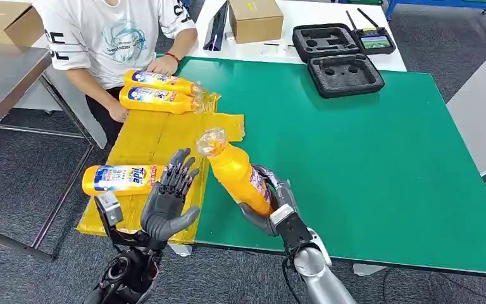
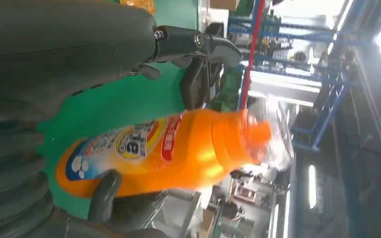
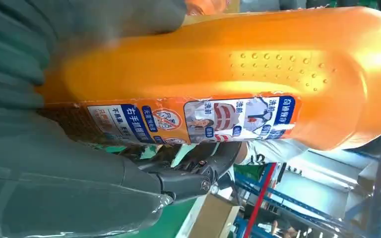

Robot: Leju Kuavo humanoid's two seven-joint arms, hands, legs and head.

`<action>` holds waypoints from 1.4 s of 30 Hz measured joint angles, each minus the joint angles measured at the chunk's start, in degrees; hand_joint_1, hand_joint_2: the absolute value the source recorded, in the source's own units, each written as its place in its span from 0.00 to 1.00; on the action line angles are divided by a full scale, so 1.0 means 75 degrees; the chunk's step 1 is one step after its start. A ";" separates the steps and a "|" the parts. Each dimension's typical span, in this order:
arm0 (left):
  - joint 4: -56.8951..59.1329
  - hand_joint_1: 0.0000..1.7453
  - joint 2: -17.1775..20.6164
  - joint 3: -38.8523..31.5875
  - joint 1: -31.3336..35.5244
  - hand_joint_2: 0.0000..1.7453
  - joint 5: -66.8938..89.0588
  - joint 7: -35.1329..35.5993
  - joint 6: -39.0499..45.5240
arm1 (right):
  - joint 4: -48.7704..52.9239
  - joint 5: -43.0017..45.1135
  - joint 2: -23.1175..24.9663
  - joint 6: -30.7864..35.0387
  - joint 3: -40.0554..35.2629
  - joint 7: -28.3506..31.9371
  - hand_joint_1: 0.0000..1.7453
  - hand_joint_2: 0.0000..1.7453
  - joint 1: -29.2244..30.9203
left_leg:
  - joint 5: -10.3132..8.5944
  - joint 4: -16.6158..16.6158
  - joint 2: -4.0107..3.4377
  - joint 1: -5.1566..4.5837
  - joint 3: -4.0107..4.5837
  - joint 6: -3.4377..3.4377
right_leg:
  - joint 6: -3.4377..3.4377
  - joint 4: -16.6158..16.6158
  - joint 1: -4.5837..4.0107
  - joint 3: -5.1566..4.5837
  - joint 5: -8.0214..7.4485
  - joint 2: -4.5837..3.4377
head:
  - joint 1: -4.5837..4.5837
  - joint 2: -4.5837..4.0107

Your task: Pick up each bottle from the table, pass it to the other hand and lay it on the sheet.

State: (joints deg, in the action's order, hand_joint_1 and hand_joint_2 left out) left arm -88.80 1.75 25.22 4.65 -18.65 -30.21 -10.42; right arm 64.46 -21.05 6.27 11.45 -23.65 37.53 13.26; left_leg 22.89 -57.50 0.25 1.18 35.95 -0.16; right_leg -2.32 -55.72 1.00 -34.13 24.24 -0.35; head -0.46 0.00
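My right hand (image 1: 272, 206) grips an orange detergent bottle (image 1: 235, 170) by its lower body and holds it tilted above the green table (image 1: 367, 158), clear cap toward my left hand. The same bottle (image 3: 228, 74) lies close against my right hand in the right wrist view. My left hand (image 1: 168, 199) hovers just left of it with its fingers spread, holding nothing. From the left wrist, the bottle (image 2: 178, 148) lies beyond my left hand's fingers (image 2: 193, 42). A third bottle (image 1: 121, 179) lies on the yellow sheet (image 1: 158, 136), and two more bottles (image 1: 158, 92) lie at its far end.
A person in a white shirt (image 1: 111, 35) sits at the far left corner, hands by the two far bottles. Black foam cases (image 1: 345, 73) and a cardboard box (image 1: 254, 19) stand at the back. A grey table (image 1: 3, 79) is at the left.
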 measured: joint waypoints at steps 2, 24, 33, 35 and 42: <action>-0.0012 0.00 0.0020 0.0065 0.0000 1.00 0.0161 0.0018 -0.0059 | -0.0038 0.0017 0.0041 -0.0061 0.0000 0.0000 1.00 1.00 0.0009 | 0.0000 0.0000 0.0000 0.0000 0.0000 0.0000 | 0.0000 0.0000 0.0000 0.0000 0.0000 0.0000 | 0.0000 0.0000; 0.2308 0.00 -0.0528 0.0735 0.1467 1.00 -0.0335 0.0668 0.0317 | -0.0292 -0.0085 0.0504 -0.0210 -0.0353 -0.0096 1.00 1.00 0.0286 | -0.0004 -0.0002 0.0002 0.0000 0.0000 -0.0001 | -0.0002 0.0000 0.0000 -0.0002 -0.0003 0.0002 | -0.0003 0.0000; 0.2597 0.00 -0.0606 0.0735 0.1653 1.00 -0.0734 0.0522 0.0509 | -0.0507 -0.0183 0.0528 -0.0434 -0.0539 -0.0134 1.00 1.00 0.0410 | -0.0003 -0.0001 0.0001 0.0000 0.0001 -0.0001 | -0.0002 0.0000 0.0000 -0.0001 -0.0003 0.0001 | 0.0000 0.0000; 0.2573 0.00 -0.0606 0.0708 0.1646 1.00 -0.0749 0.0464 0.0530 | -0.0583 -0.0213 0.0542 -0.0464 -0.0589 -0.0134 1.00 1.00 0.0436 | -0.0003 -0.0001 0.0001 0.0000 0.0001 -0.0001 | -0.0002 -0.0001 0.0000 0.0000 -0.0003 0.0002 | 0.0000 0.0000; 0.2093 0.00 -0.0595 0.0403 0.1405 1.00 -0.0772 0.0187 0.0693 | -0.0796 -0.0370 0.0548 -0.0635 -0.0667 -0.0134 1.00 1.00 0.0453 | -0.0003 -0.0001 0.0001 0.0000 0.0002 -0.0001 | -0.0002 -0.0001 0.0000 -0.0001 -0.0002 0.0001 | 0.0000 0.0000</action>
State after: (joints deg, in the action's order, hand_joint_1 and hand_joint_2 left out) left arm -73.11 -2.71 28.24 15.18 -24.44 -28.81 -5.23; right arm 58.49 -23.82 10.38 6.69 -28.65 36.52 16.65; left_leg 22.87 -57.51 0.25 1.17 35.97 -0.17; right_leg -2.33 -55.73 1.00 -34.14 24.23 -0.34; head -0.46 0.00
